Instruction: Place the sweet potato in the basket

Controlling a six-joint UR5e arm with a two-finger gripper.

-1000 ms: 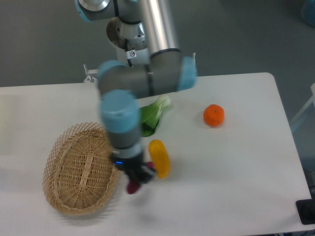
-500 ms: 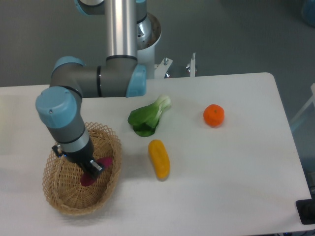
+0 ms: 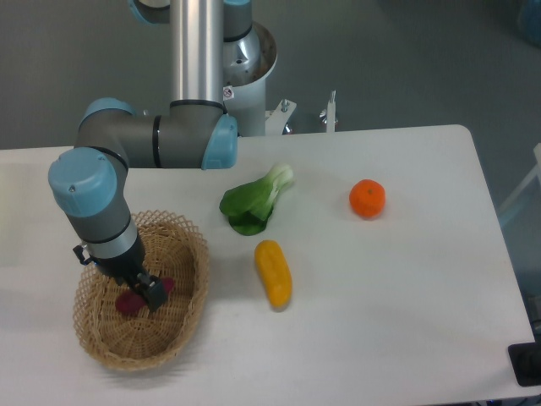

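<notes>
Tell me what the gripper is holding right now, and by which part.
The gripper is open and holding nothing; the sweet potato lies low inside the basket.

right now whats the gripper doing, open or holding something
Gripper: open above the sweet potato, low inside the wicker basket.

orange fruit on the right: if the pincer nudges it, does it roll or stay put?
Likely rolls: the orange looks round and sits alone on the flat white table, with nothing beside it to stop it. Its skin looks smooth, so it might slip from a shallow grip. Probably firm, not floppy.
</notes>
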